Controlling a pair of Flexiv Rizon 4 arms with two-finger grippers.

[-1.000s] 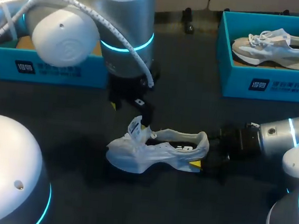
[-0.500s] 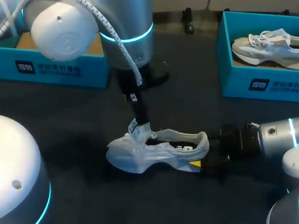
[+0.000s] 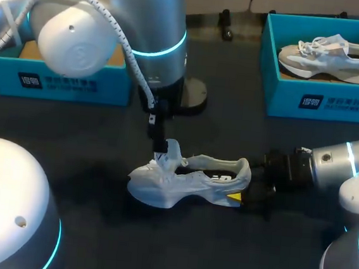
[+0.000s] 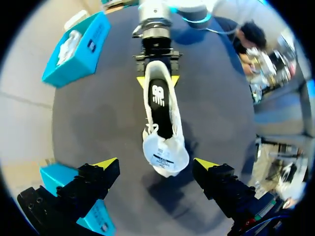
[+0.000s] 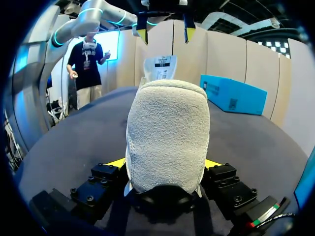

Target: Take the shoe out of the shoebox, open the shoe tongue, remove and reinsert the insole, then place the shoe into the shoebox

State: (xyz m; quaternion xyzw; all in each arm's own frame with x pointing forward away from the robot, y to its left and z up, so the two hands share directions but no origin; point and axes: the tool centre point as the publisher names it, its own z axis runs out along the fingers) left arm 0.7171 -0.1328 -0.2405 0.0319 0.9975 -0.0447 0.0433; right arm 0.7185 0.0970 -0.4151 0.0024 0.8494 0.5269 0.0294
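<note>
Left gripper lifts off pale grey mesh shoe on dark counter, fingers wide apart. Tongue now stands open. Right gripper keeps heel clamped. Black insole exposed; removal likely next.

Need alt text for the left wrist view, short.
A white shoe lies on the dark table, black insole showing, its raised tongue just ahead of the open left gripper. The right gripper clamps the heel at the far end.
</note>
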